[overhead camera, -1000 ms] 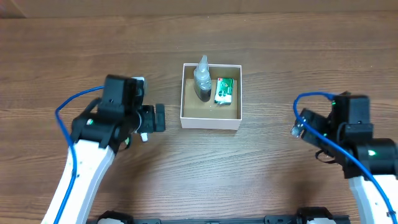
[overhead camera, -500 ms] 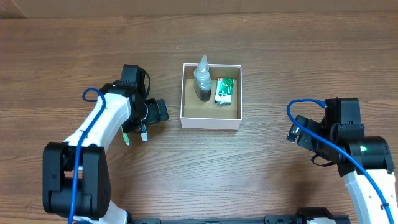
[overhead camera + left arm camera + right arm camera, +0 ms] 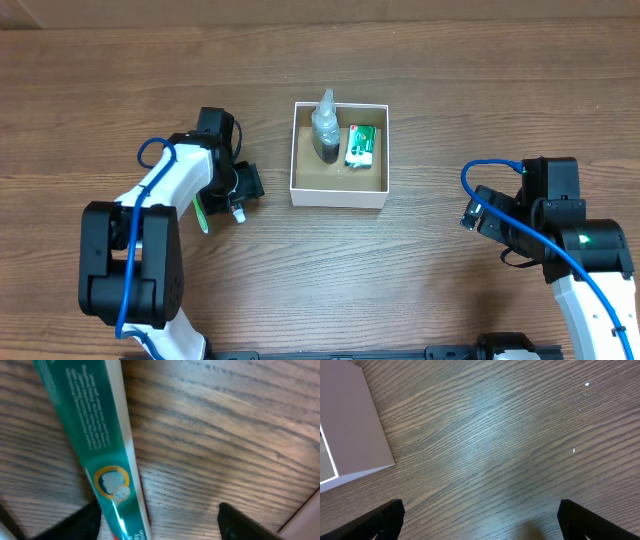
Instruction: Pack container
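Since the earlier frame the left arm had folded in, lowering its hand (image 3: 243,192) toward the table, just left of the container (image 3: 337,196) at upper centre, which held a dark-filled bottle (image 3: 325,132) and a green packet (image 3: 360,146). That nearer hand hung spread over a teal toothpaste tube (image 3: 203,212) lying top-to-bottom, with the container to its right. The right hand (image 3: 478,212) was spread and empty.
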{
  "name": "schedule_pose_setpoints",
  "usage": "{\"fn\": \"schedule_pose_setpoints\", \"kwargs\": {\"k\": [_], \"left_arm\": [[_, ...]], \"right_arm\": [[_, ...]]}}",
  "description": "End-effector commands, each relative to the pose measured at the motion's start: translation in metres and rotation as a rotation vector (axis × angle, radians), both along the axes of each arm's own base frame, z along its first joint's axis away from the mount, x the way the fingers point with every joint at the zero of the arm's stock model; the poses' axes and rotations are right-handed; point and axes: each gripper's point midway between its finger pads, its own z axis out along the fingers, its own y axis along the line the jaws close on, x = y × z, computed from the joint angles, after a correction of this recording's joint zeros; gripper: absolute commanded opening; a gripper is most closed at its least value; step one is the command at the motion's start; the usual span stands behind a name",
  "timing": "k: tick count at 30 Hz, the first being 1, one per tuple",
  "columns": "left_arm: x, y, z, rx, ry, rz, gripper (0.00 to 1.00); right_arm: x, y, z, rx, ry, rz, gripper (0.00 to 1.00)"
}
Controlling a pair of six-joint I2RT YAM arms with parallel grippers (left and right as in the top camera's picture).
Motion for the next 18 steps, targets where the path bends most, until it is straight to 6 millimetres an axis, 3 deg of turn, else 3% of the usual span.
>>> {"fn": "schedule_pose_setpoints", "kwargs": {"k": [1,7,14,18], "left_arm": [[-0.0015,0.0009,-0.0096,-0.003,0.027,0.010,0.61],[-0.0023,0.0004,-0.0096,-0.002,0.030,0.008,0.38],[-0.0031,0.0006,-0.0097,-0.002,0.033,0.008,0.25],[0.0019,0.0010,-0.0025,0.003,0.029,0.008,0.11]], "right_arm": [[0.0000,-0.0009,-0.0021,-0.002,0.001,-0.001,1.00],[-0.0001,-0.0009,-0.0021,-0.002,0.001,-0.001,1.00],[-0.0002,-0.0010,-0.0022,-0.002,0.002,-0.001,1.00],[-0.0002,-0.0010,-0.0022,-0.002,0.002,-0.001,1.00]]}}
